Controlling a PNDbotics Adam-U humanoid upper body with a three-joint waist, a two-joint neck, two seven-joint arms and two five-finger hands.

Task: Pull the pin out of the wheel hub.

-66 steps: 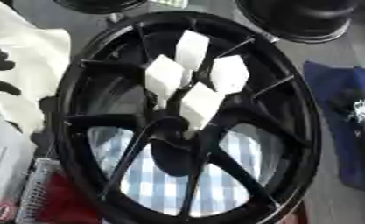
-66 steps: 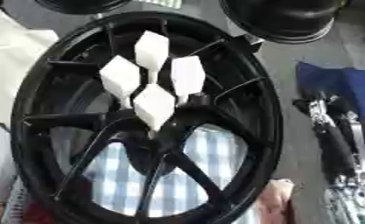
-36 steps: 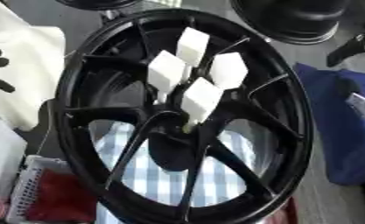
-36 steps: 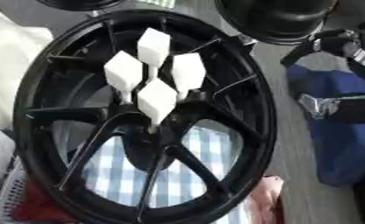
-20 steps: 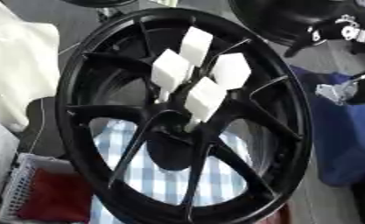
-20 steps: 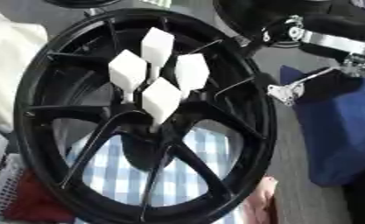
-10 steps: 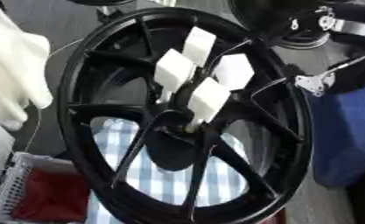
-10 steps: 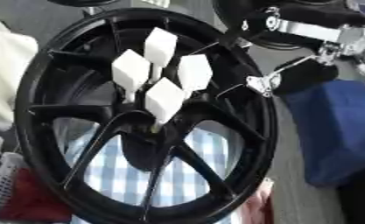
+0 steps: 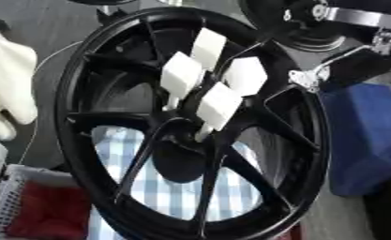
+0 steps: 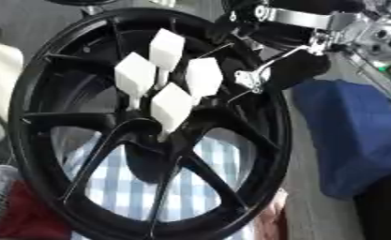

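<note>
Checkered cloth underlies wheel hub (image 9: pixel 190 122); right hand (image 10: pixel 293 65) beside pins (image 10: pixel 172 107).

Black wheel (image 9: pixel 108 117) at centre, four white pins (image 9: pixel 220 105) at its hub. Blue-and-white checked cloth (image 9: pixel 169 197) shows beneath. Blue cloth (image 9: pixel 362 140) at right, red patch (image 9: pixel 42 215) at lower left, white glove (image 9: pixel 5 84) at left.
</note>
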